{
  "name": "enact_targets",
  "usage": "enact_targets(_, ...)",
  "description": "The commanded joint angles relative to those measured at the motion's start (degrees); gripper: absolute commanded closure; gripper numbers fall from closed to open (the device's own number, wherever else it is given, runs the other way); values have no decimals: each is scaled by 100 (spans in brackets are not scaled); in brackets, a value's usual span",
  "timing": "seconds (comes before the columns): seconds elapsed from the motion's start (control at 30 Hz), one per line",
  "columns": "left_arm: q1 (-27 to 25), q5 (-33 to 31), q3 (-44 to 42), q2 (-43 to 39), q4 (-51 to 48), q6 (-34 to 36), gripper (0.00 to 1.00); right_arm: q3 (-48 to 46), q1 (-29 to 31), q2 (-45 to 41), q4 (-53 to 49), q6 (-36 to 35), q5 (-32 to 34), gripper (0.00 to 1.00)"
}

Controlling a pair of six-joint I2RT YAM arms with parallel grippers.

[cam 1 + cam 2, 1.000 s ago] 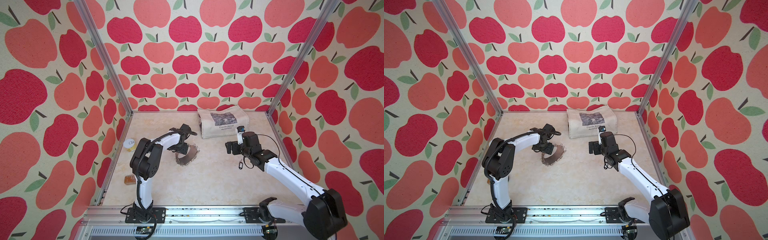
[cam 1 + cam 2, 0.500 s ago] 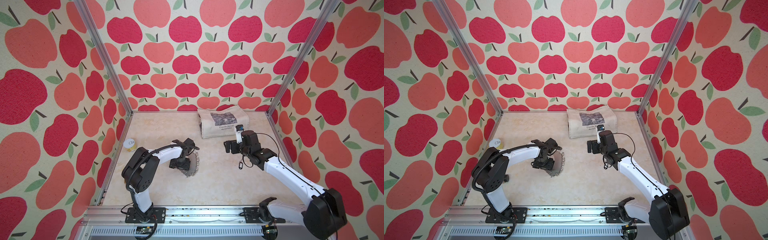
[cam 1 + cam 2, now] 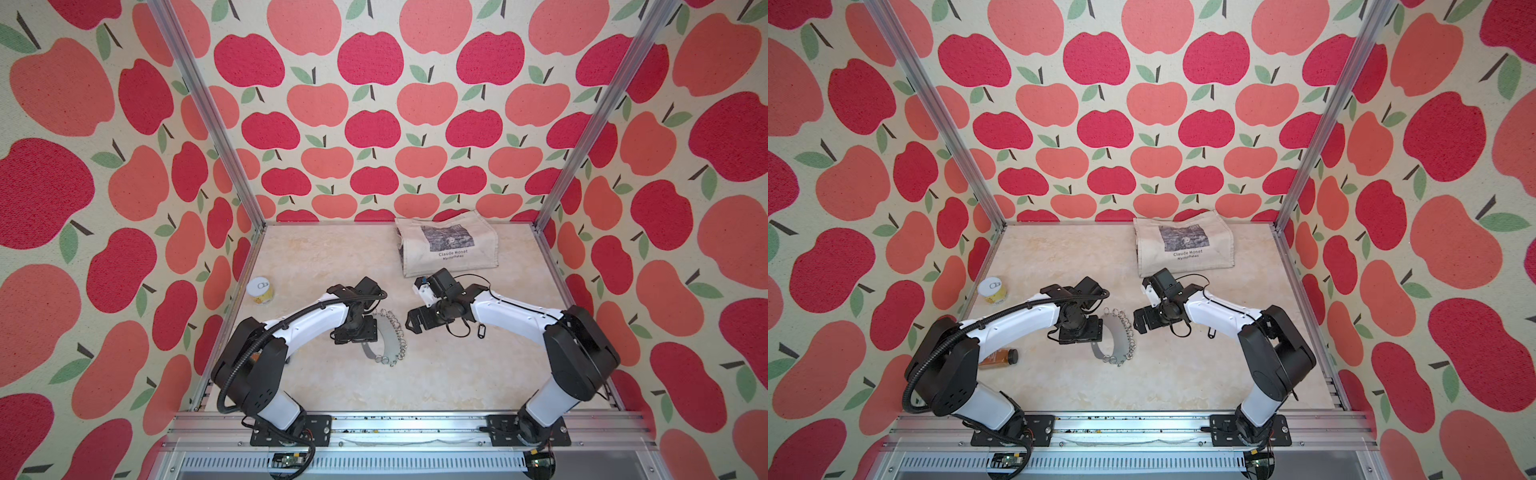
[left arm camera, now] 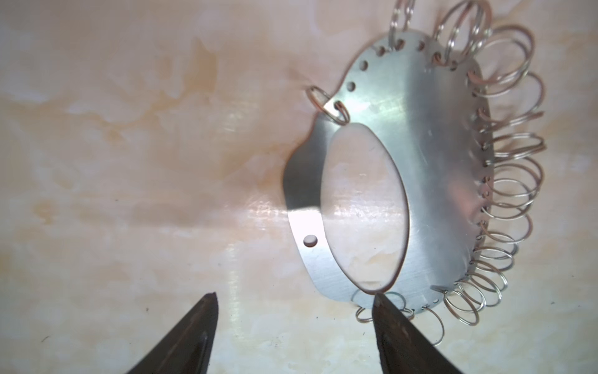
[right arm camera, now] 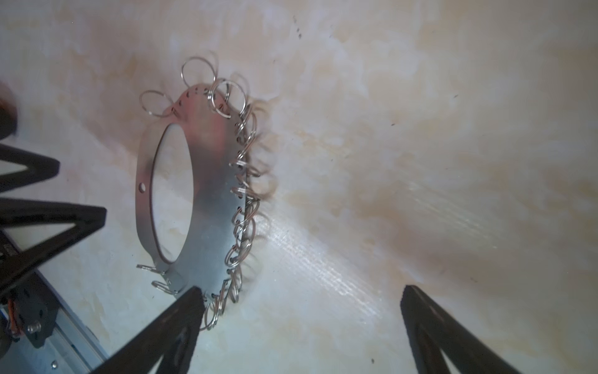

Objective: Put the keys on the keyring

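We see the keyring (image 3: 388, 334), grey face up, resting mid-frame on the worktop (image 3: 415, 382) in both top views. The keys (image 3: 481, 332) lie apart to its right. Beside the keyring, the left claw (image 4: 294, 296) stands spread and empty. The right claw (image 5: 302, 289) gapes wide, holding nothing.
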Motion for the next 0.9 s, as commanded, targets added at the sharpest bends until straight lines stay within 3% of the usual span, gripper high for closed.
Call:
enact_targets(0.0, 219, -116, -377, -330, -13, -241, 23, 313, 346, 245, -668, -159, 220, 1)
enact_targets(0.37, 621, 20, -1108, -1055, 255, -537, 24, 1803, 1066, 1575, -1482, -672, 1229, 8)
enact_targets(0.57, 834, 57, -1354, -1462, 255, -590, 24, 2486, 1396, 2139, -1744, -909, 1789, 1)
enact_targets(0.87, 888, 110, -1461, -1592, 335, -625, 24, 3057, 1227, 2803, -1800, -1025, 2563, 2)
